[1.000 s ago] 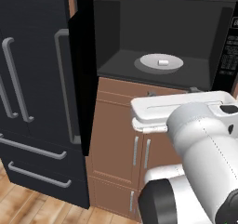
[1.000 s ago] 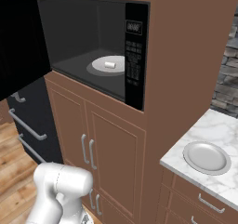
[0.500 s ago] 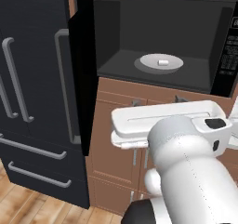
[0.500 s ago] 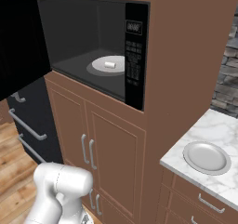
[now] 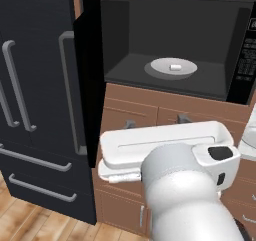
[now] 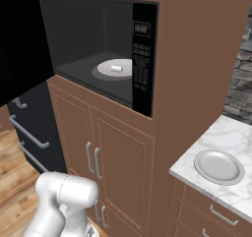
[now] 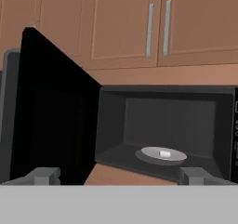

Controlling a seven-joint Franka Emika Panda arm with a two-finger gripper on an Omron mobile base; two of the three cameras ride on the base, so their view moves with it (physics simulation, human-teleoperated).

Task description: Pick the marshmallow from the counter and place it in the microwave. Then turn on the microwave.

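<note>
The marshmallow (image 5: 175, 67) sits inside the microwave (image 5: 165, 45). The hand (image 7: 118, 175) is wide and empty. Next, shut the door (image 6: 22, 49).

Kitchen: built-in microwave (image 6: 98, 59), fridge (image 5: 35, 100), marble counter (image 6: 224, 147).

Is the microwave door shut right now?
No, the microwave door stands swung wide open to the left, and the marshmallow lies in plain sight on the turntable inside.
</note>
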